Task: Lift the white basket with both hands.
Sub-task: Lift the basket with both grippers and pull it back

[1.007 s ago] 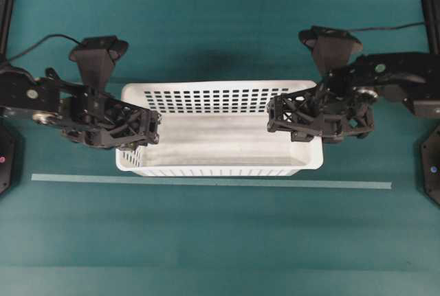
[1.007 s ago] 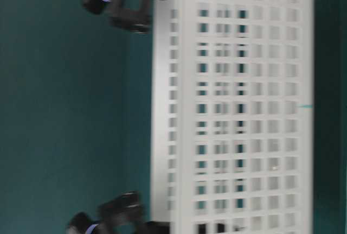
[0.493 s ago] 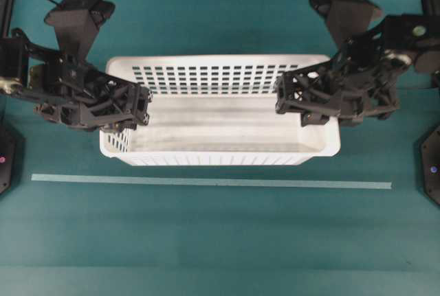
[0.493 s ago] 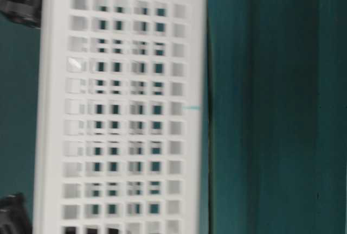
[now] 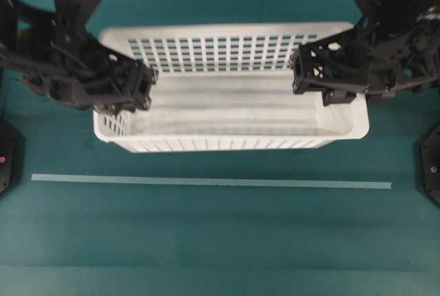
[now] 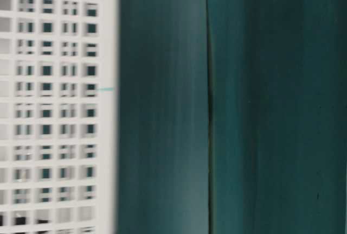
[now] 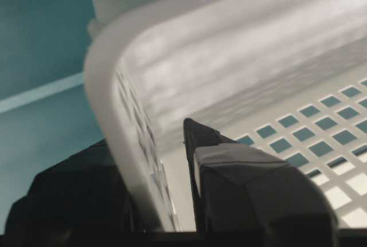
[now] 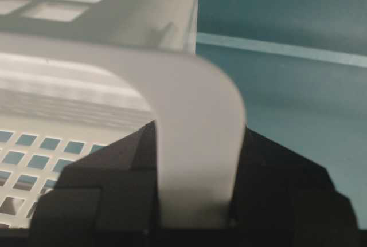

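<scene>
Black skeletal arms reach in from both sides. The left end effector (image 5: pixel 135 88) pinches the short left wall of the white basket (image 5: pixel 227 146), one finger (image 7: pixel 252 195) inside and one outside; the right end effector (image 5: pixel 309 76) likewise clamps the rolled rim at the right end. The basket hangs level between them above the teal surface (image 5: pixel 220 241), well clear of it in the table-level view. A pale tape line (image 5: pixel 206 182) runs across the surface just in front. Both arms are cut off at the upper frame edge, and the table-level view is blurred.
</scene>
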Action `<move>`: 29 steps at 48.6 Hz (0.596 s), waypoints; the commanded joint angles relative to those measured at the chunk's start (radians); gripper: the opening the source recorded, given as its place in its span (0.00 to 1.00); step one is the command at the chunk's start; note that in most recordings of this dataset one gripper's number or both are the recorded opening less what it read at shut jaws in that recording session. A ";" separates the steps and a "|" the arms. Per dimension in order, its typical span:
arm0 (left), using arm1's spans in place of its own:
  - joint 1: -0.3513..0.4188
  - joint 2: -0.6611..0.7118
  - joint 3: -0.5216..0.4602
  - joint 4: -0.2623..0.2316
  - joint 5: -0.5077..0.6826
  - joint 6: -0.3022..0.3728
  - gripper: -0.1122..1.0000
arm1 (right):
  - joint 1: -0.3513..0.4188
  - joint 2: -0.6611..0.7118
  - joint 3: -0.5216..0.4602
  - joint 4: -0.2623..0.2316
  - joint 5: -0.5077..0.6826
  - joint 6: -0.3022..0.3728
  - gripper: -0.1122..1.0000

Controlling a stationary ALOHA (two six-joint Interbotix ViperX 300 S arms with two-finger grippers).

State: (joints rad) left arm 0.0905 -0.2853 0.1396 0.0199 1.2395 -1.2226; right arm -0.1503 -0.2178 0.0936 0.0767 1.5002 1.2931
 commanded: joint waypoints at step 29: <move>0.023 0.110 -0.371 0.006 0.218 0.035 0.23 | 0.023 0.092 -0.345 -0.038 0.232 -0.034 0.28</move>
State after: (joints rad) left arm 0.1089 -0.2102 -0.1534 0.0199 1.4588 -1.2042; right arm -0.1442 -0.1703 -0.1948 0.0337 1.7227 1.2901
